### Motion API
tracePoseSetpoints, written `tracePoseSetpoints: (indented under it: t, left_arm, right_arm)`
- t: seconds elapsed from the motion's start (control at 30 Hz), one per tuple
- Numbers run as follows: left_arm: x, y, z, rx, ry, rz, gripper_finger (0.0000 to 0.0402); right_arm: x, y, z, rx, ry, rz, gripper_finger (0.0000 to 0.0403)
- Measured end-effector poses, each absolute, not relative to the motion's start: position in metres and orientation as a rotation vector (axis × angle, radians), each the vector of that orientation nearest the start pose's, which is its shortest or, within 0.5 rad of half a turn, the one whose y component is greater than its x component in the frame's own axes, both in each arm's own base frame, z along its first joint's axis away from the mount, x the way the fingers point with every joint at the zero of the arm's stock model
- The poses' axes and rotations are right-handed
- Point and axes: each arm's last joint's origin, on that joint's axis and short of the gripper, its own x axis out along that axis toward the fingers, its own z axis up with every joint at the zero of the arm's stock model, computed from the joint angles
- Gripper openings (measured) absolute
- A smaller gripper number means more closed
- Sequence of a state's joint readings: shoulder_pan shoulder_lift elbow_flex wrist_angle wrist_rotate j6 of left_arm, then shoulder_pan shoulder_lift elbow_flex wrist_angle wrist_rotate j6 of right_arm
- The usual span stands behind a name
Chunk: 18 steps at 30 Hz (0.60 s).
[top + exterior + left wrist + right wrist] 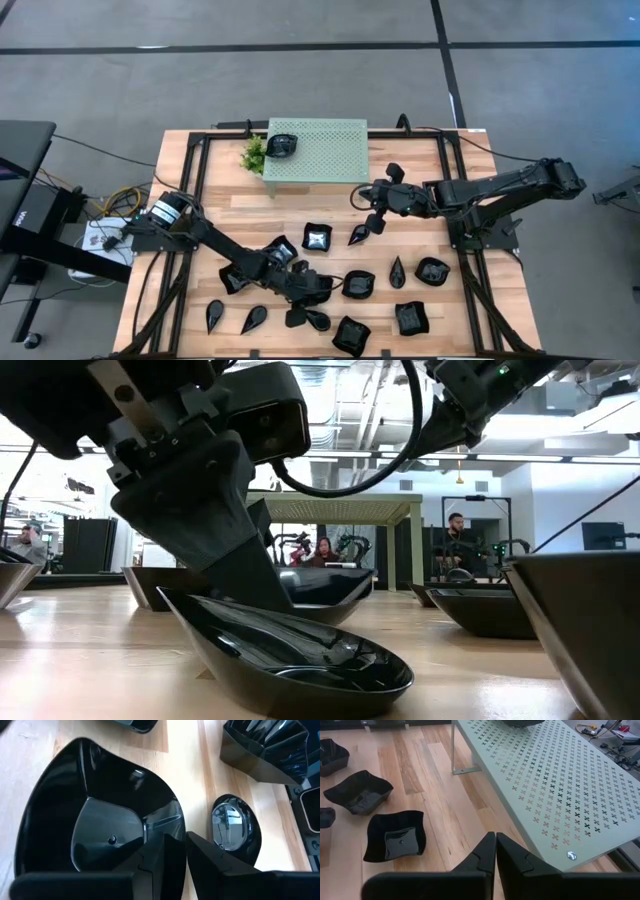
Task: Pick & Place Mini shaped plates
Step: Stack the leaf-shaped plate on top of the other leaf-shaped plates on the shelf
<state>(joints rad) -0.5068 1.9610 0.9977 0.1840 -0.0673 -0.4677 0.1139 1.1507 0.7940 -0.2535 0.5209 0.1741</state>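
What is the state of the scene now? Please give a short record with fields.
surface: wooden table
stand: mint-green perforated stand, one black plate on top
other plates: scattered on the table front
left gripper: low at the front, jaws straddling the rim of a squarish plate
right gripper: over bare wood beside the stand, jaws shut, holding nothing
plant: small green plant beside the stand

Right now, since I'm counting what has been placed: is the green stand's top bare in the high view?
No. One black dish sits on the mint-green perforated stand, near its left end beside the small plant.
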Motion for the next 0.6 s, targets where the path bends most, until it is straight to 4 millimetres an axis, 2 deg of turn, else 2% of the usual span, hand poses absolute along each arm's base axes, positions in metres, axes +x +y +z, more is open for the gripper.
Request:
tracePoseSetpoints:
  t: [0.2,0.43,0.6]
  left_arm:
    - [0.331,-0.181,0.114,-0.195,0.824,-0.223,0.0081]
    - [0.327,-0.179,0.132,-0.149,0.798,-0.193,0.0081]
    - [0.324,-0.179,0.128,-0.136,0.835,-0.187,0.0081]
  right_arm:
    - [0.239,0.013,0.262,-0.024,0.546,-0.443,0.0008]
    - [0.239,0.014,0.262,-0.025,0.546,-0.440,0.0008]
    - [0.239,0.014,0.262,-0.023,0.545,-0.440,0.0008]
